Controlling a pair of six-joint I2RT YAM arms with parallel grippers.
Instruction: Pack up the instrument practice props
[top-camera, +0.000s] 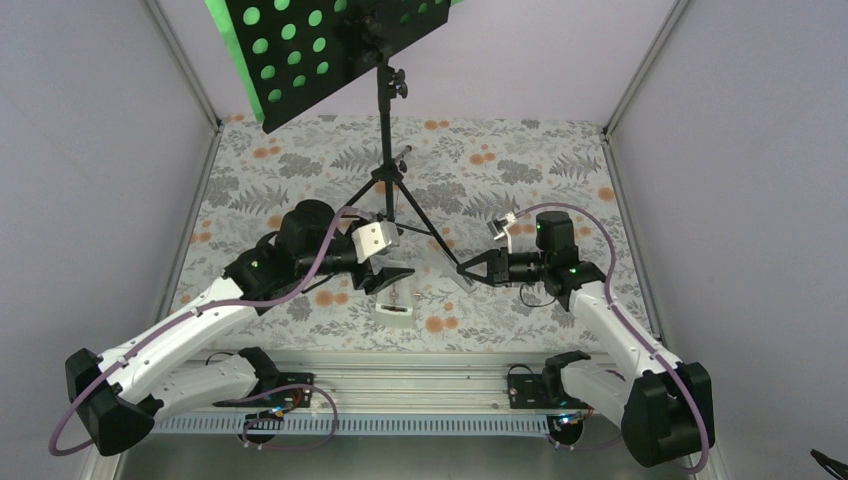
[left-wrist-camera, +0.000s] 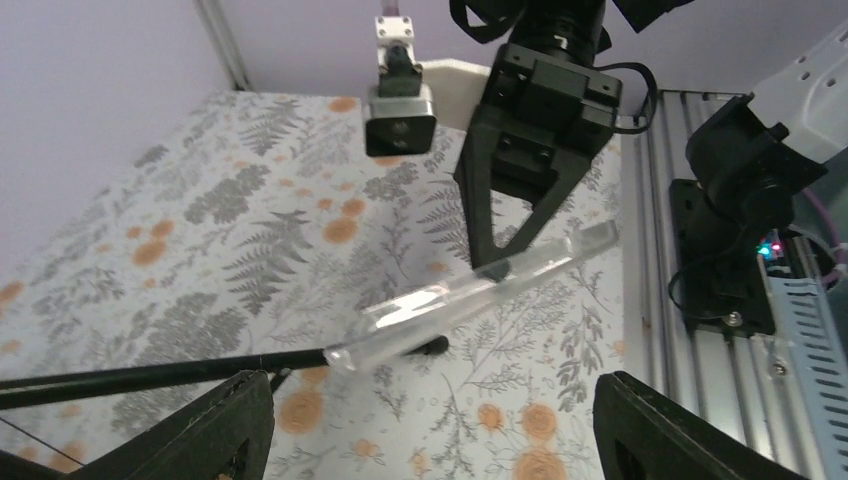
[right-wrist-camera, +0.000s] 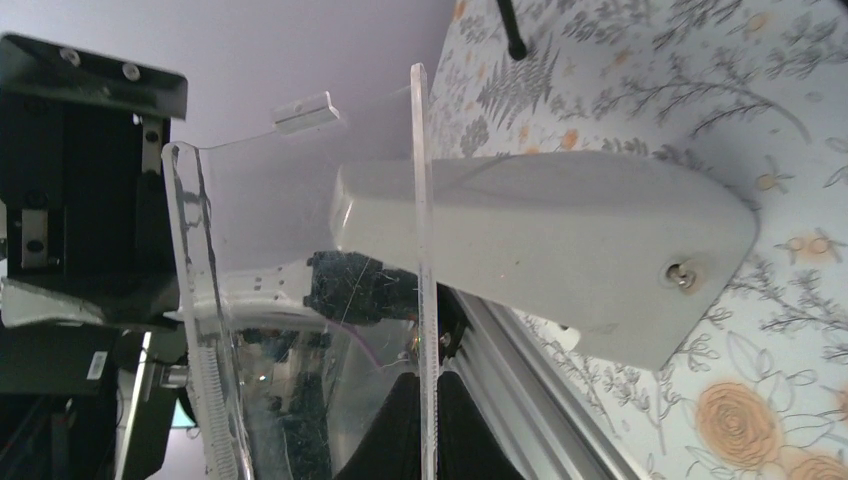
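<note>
Though beside tripod leg (top-camera: 430, 228), right end effector (top-camera: 463, 268) on clear panel (left-wrist-camera: 400, 310) edge.

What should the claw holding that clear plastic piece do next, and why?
Probably ease the right claw toward the white metronome, carrying the clear plastic piece it pinches. The piece looks like the metronome's cover, and the left claw is open nearby, holding nothing, seemingly ready to steady it.

Both arms are stretched forward and angled in toward each other, wrists held well above the table over the middle. The left gripper (top-camera: 392, 278) is spread wide open, fingers (left-wrist-camera: 225, 430) set well apart. The right gripper (top-camera: 468, 268) is pointed left, pretty much pinched to a point on a clear plastic panel (left-wrist-camera: 470, 295).
</note>
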